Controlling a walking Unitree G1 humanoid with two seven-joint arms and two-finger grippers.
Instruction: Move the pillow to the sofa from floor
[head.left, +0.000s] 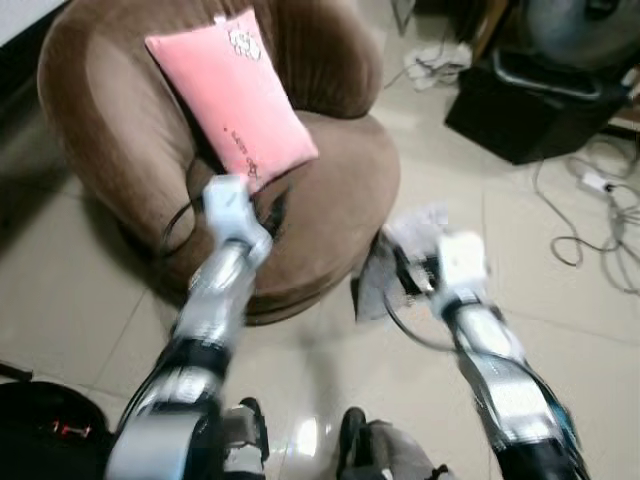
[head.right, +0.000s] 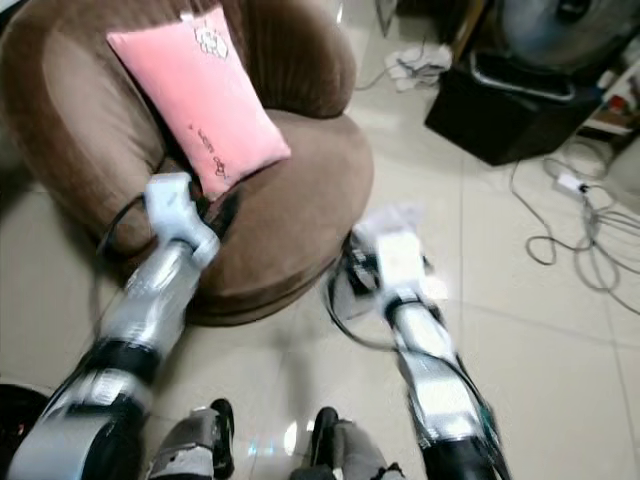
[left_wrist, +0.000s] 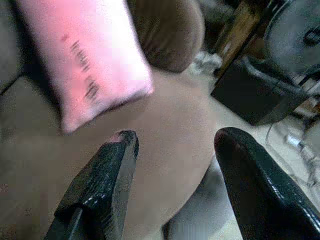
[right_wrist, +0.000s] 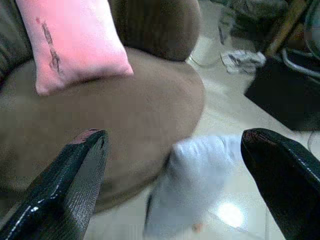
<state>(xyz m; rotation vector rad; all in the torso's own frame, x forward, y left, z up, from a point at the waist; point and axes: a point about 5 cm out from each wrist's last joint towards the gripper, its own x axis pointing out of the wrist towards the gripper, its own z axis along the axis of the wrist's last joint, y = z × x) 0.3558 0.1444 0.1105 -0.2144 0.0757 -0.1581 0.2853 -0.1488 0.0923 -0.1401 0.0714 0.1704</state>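
Observation:
A pink pillow leans upright against the backrest of the round brown sofa. A pale grey-white pillow lies on the tiled floor against the sofa's right front side. My left gripper is open over the seat, just below the pink pillow's lower corner, holding nothing. My right gripper is open above the pale pillow, by the sofa's edge, and not touching it. Both arms are blurred in the eye views.
A black box and a fan stand at the back right, with loose cables across the tiles. White clutter lies behind the sofa. A black object sits at my lower left.

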